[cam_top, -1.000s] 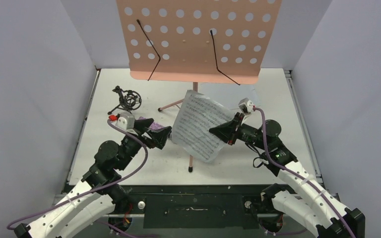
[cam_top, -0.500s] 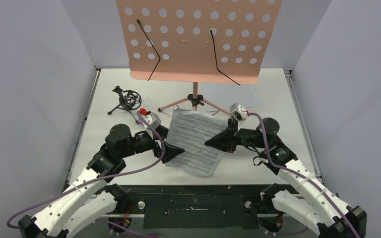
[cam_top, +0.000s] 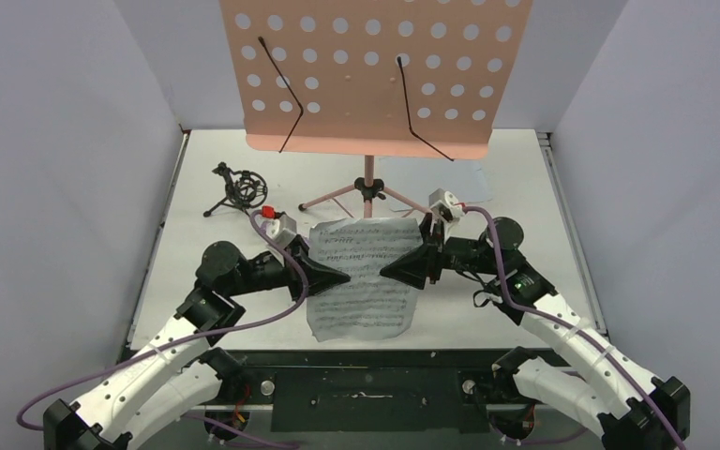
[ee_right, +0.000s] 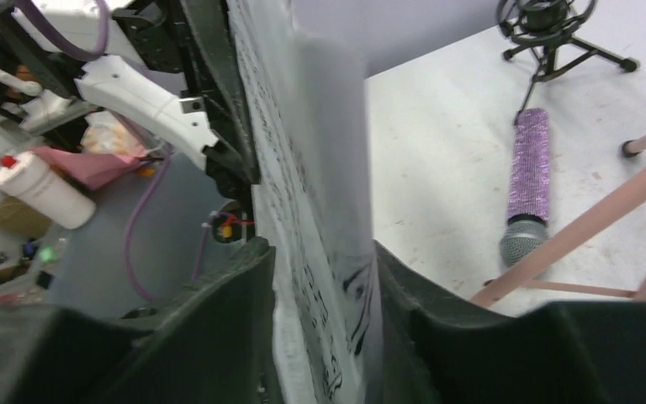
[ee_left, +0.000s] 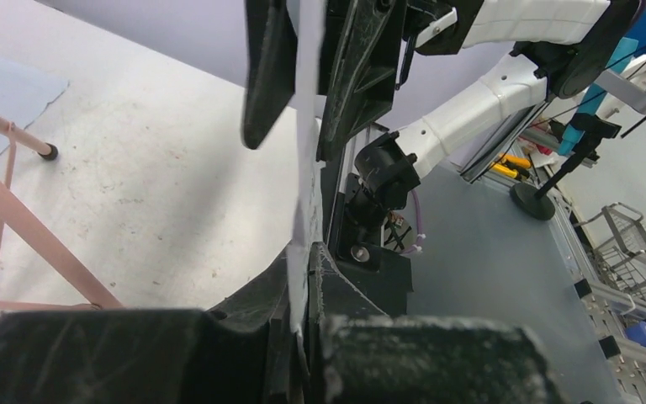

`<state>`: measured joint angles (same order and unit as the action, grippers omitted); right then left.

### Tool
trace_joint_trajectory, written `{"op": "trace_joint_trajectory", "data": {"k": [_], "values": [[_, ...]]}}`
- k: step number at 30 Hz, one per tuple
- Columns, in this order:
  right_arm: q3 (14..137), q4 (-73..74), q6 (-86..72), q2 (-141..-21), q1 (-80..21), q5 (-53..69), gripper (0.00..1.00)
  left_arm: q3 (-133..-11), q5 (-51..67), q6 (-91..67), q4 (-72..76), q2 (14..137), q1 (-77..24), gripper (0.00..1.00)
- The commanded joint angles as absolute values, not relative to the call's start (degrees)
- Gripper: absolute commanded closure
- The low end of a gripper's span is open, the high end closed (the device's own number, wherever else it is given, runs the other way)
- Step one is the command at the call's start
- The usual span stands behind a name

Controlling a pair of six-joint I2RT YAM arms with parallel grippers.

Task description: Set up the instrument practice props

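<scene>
As left gripper clamps page, microphone lies near holder

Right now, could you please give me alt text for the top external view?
A sheet-music page hangs between the left gripper, shut on one edge, and the right gripper, flanking the other. Behind stand a pink music stand and a small black mic holder.

Black left gripper at btm is shut tight on a thin white paper sheet, seen edge-on & standing straight up. Up top the sheet goes btwn the black right gripper fingers. Pink metal stand legs rest on the grey table at left.
</scene>
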<state>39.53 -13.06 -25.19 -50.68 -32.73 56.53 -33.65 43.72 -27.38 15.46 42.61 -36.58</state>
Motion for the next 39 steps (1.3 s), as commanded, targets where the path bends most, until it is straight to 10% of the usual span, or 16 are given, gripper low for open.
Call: {"op": "trace_joint_trajectory", "data": {"k": [1,6,11,20,26,33,39], "values": [[41.4,-14.9,-24.4,-51.1,-33.1,51.1,0.46,-31.9,40.0,-29.7,24.1,39.9,-36.2,1.0],[37.5,-19.6,-27.6,-50.5,-33.1,47.8,0.12,-28.6,34.3,-32.2,30.1,35.1,-36.1,1.0],[33.6,-32.5,-35.9,-52.0,-33.2,51.8,0.06,-27.2,32.5,-35.2,33.6,32.7,-36.2,1.0],[35.4,-43.4,-40.6,-55.8,-37.4,54.5,0.38,-27.6,32.5,-35.9,32.9,34.5,-36.1,1.0],[38.6,-38.6,-37.0,-56.6,-39.7,52.7,0.86,-27.2,27.8,-33.9,29.0,33.5,-36.1,1.0],[38.5,-32.7,-33.9,-54.3,-39.7,48.1,0.95,-27.4,22.8,-31.9,21.2,30.3,-36.1,0.32],[38.5,-32.8,-34.2,-53.0,-39.8,46.8,0.95,-24.5,24.8,-32.8,23.0,28.9,-36.1,0.27]]}}
